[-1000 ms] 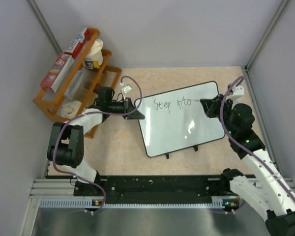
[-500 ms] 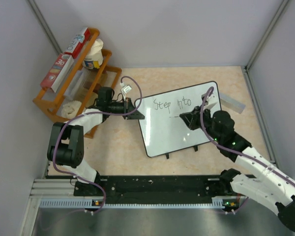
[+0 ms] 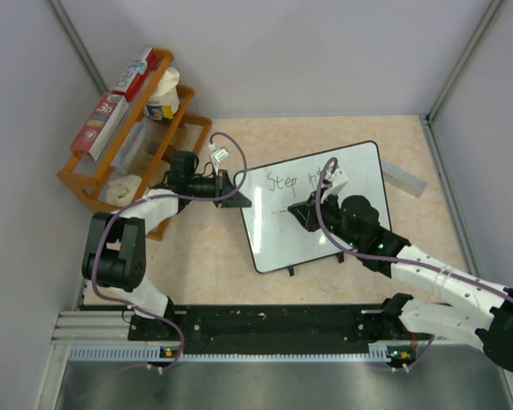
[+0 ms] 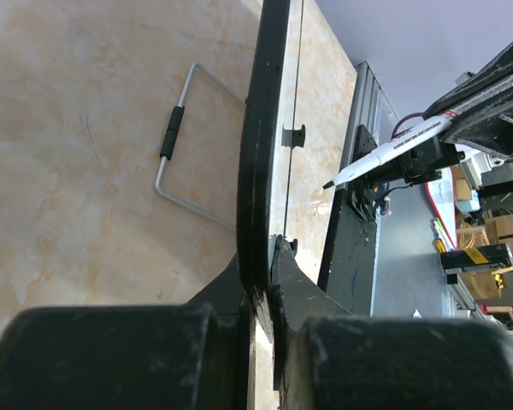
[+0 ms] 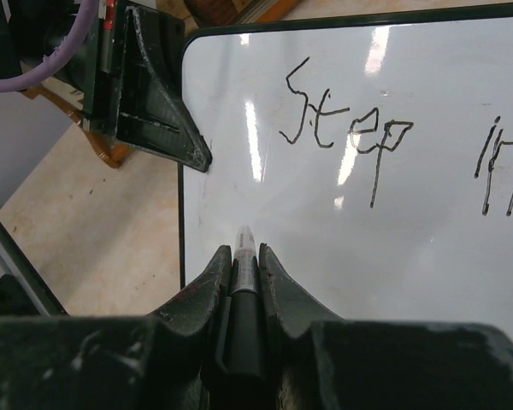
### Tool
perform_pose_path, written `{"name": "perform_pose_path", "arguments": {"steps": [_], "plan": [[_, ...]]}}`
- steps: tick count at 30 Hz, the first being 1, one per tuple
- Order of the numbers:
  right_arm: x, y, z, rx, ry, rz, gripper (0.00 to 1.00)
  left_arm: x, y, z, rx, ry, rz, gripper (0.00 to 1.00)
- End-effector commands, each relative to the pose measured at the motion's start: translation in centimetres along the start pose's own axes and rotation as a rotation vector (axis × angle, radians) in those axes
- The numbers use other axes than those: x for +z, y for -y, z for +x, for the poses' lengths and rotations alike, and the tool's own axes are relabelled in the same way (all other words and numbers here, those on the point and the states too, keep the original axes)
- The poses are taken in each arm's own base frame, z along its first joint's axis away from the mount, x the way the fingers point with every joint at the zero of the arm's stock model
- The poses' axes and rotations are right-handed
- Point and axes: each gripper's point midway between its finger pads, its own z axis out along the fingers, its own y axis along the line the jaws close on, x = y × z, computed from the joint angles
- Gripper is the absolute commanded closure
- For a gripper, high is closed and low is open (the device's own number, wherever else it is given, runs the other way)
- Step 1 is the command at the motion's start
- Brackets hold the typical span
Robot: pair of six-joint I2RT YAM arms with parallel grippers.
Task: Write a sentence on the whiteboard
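Gripping pen (image 5: pixel 245 242) in right claw (image 5: pixel 244 259), closed snug on barrel. Holding tip just off board (image 5: pixel 427 282), below-left of "Step". Ahead of tip, reading sentence (image 5: pixel 346 128) as "Step in…", one line only, rest out of view. Ahead-left, pinching board rim shut in left claw (image 4: pixel 261 295). Judged: starting second line. Next: lower to contact, write lightly, level.

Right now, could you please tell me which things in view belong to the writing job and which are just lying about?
Job: whiteboard, clamped by left gripper; sentence, starting "Step"; marker in right gripper.
Lying about: orange rack; grey bar.
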Motion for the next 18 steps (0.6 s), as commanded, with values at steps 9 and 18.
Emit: {"name": "perform_pose_path", "arguments": {"steps": [9,18], "plan": [[1.3,-0.4,-2.1,-0.024,0.078,0.033,1.00,0.9,-3.6,2.0,0.160,-0.031,-0.130,1.00],[1.2,0.7,-0.7,-0.040,0.046,0.072,1.00,0.8,-3.7,2.1,0.155,-0.034,-0.133,1.00]]}}
